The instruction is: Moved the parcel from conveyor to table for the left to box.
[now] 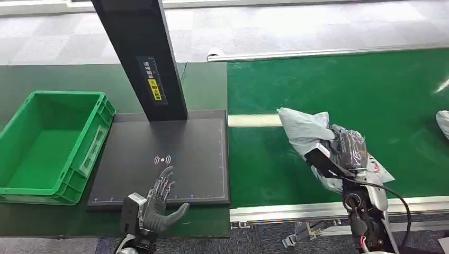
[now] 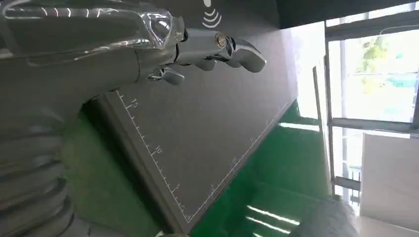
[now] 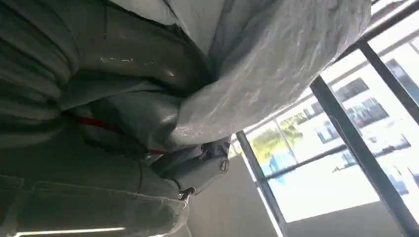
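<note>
A grey plastic-wrapped parcel [image 1: 307,129] hangs above the green conveyor belt [image 1: 381,90], gripped by my right hand [image 1: 347,151] from the near side. Up close in the right wrist view, the crinkled parcel [image 3: 276,59] bulges over that hand's fingers [image 3: 197,168]. My left hand [image 1: 159,198] hovers open, fingers spread, over the near edge of the black scanning pad [image 1: 174,153]. In the left wrist view the left hand [image 2: 197,49] stretches flat above the ruled pad [image 2: 207,128]. The green crate [image 1: 50,143] stands left of the pad, with nothing in it.
A black post [image 1: 143,53] rises from the pad's far edge. A metal rail [image 1: 339,209] runs along the conveyor's near side. Another pale parcel [image 1: 443,123] pokes in at the far right of the belt.
</note>
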You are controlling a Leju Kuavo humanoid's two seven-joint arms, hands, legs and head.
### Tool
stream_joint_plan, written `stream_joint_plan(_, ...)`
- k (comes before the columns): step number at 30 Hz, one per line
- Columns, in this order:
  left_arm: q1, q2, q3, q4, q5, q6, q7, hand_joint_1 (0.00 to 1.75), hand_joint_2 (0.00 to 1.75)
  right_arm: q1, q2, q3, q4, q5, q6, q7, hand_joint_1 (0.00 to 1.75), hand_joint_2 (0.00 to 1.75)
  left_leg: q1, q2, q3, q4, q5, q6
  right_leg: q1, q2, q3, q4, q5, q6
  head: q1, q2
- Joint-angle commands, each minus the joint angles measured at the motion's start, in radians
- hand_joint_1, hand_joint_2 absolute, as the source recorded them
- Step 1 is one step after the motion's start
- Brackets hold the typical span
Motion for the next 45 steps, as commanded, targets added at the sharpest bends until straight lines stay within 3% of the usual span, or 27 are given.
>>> stream_joint_plan(1,-0.059,-0.005,-0.013,0.051,0.009,0.008,-0.021,0.00,1.75,-0.006,0.086,0.032,-0.163,-0.018,-0.064,-0.093,1.75,1.75,-0.001,0.002,-0.001,0.000,0.000,0.000,-0.001,0.001,-0.001,0.001,0.000,0.000,0.000,0.000)
stream_joint_plan(4,-0.060,0.004,-0.022,0.057,0.010,0.009,-0.021,0.00,1.75,-0.046,0.080,0.113,-0.111,0.008,-0.066,-0.104,1.75,1.75,-0.001,0.004,0.001,-0.001,0.000,0.000,-0.001,0.003,0.000,0.000,0.001,0.000,0.000,0.000)
stream_joint_plan(9,-0.089,0.017,-0.044,0.109,0.028,0.001,-0.036,0.00,1.75,-0.235,0.073,0.295,0.163,0.122,-0.070,-0.111,1.75,1.75,-0.001,0.010,0.002,-0.001,0.000,0.000,-0.001,0.008,-0.001,0.000,0.002,0.000,0.000,0.000)
stream_joint_plan(14,-0.120,0.027,-0.067,0.139,0.041,-0.003,-0.045,0.00,1.75,-0.394,0.122,0.475,0.410,0.165,-0.057,-0.162,1.75,1.75,-0.001,0.008,0.002,-0.001,0.001,0.000,-0.001,0.006,0.000,0.000,0.002,0.000,0.000,0.000)
stream_joint_plan(17,-0.138,0.031,-0.075,0.153,0.046,0.006,-0.055,0.00,1.75,-0.413,0.167,0.585,0.464,0.202,-0.046,-0.172,1.75,1.75,0.000,0.009,0.003,-0.002,0.001,-0.001,0.000,0.007,0.001,-0.001,0.003,-0.001,0.000,0.000)
stream_joint_plan(21,-0.150,0.006,-0.035,0.134,0.048,0.186,-0.132,0.00,1.75,-0.420,0.221,0.728,0.511,0.228,-0.022,-0.177,1.75,1.75,0.000,0.006,0.003,-0.001,0.000,0.000,0.000,0.005,0.001,0.000,0.001,-0.001,0.000,0.000)
stream_joint_plan(25,-0.153,0.008,-0.036,0.127,0.051,0.190,-0.130,0.00,1.75,-0.418,0.231,0.736,0.513,0.230,-0.027,-0.167,1.75,1.75,0.000,0.003,0.001,-0.001,0.001,0.000,0.000,0.002,0.000,0.001,0.001,0.000,0.000,0.000)
stream_joint_plan(26,-0.133,-0.025,0.000,0.038,-0.011,0.443,-0.261,0.00,1.75,-0.421,0.244,0.771,0.528,0.208,0.005,-0.191,1.75,1.75,0.000,0.004,0.002,-0.001,0.001,0.000,0.000,0.002,0.000,0.001,0.001,0.000,0.000,0.000)
stream_joint_plan(29,-0.097,-0.005,-0.055,-0.148,-0.011,0.610,-0.261,0.00,1.75,-0.416,0.271,0.822,0.582,0.152,-0.032,-0.198,1.75,1.75,0.001,0.004,-0.001,0.002,0.000,0.000,0.001,0.002,-0.001,0.002,0.001,0.000,0.000,0.000)
stream_joint_plan(41,-0.085,-0.003,-0.069,-0.174,-0.007,0.625,-0.261,0.00,1.75,-0.410,0.264,0.822,0.590,0.133,-0.048,-0.213,1.75,1.75,0.000,0.001,0.000,0.000,0.001,0.000,0.000,-0.002,0.001,0.000,0.000,0.000,0.000,0.000)
stream_joint_plan(43,-0.082,-0.004,-0.078,-0.176,0.004,0.618,-0.261,0.00,1.75,-0.390,0.260,0.815,0.584,0.121,-0.090,-0.224,1.75,1.75,0.000,0.000,0.001,0.000,0.001,0.000,0.000,-0.002,0.001,0.000,0.000,0.000,0.000,0.000)
stream_joint_plan(45,-0.091,-0.002,-0.103,-0.139,0.023,0.596,-0.261,0.00,1.75,-0.388,0.263,0.837,0.618,0.169,-0.265,-0.208,1.75,1.75,0.000,-0.001,0.001,-0.001,0.001,0.000,0.000,-0.003,0.002,-0.001,0.000,0.000,0.000,0.000)
